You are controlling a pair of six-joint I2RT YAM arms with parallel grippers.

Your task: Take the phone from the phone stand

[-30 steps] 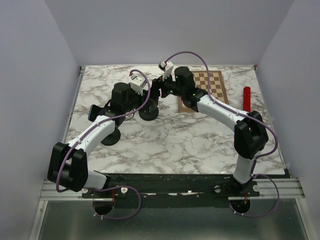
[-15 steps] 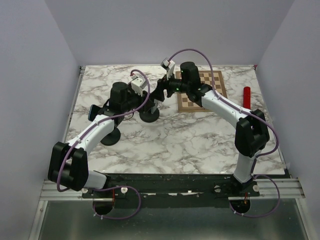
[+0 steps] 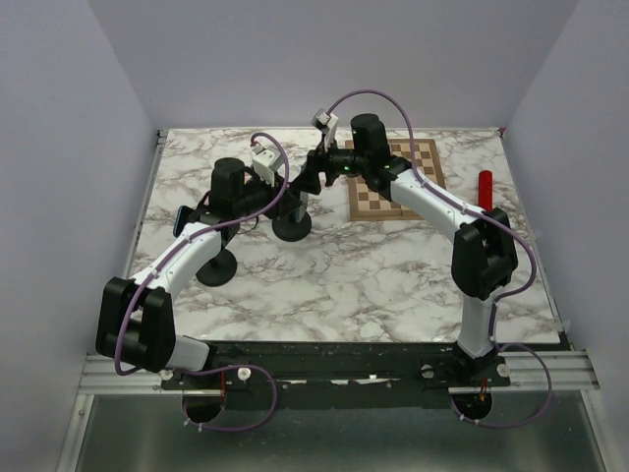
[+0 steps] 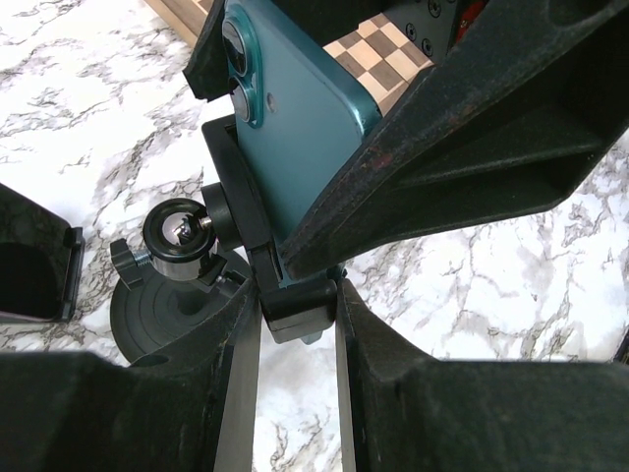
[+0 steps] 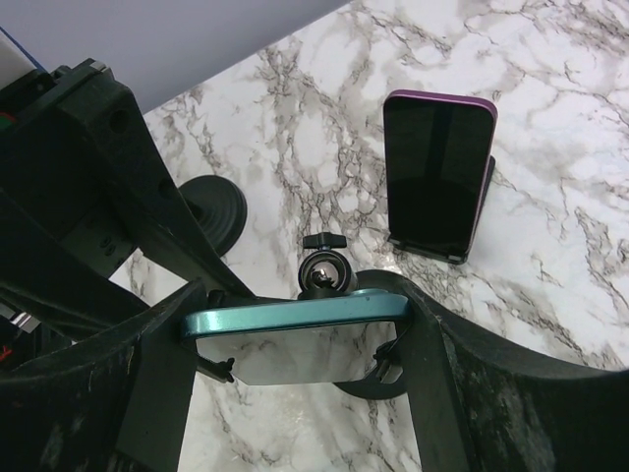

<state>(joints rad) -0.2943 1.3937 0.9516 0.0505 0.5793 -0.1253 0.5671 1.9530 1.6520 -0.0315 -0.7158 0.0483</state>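
We see the right gripper (image 5: pixel 295 344) pinching the teal phone (image 5: pixel 295 318) by its side edges, just above the phone stand (image 4: pixel 182 236) ball joint, back against its cradle. The left gripper (image 4: pixel 292 329) is narrow, clamping the stand's cradle foot. A purple phone (image 5: pixel 437 172) sits beyond the stand.

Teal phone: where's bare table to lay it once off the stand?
Widest bare marble lies near-centre, between the phone stand, the chessboard and the near edge. Also free: right side, nearer than the red cylinder. Crowded: around the stand and by the purple phone and black disc.
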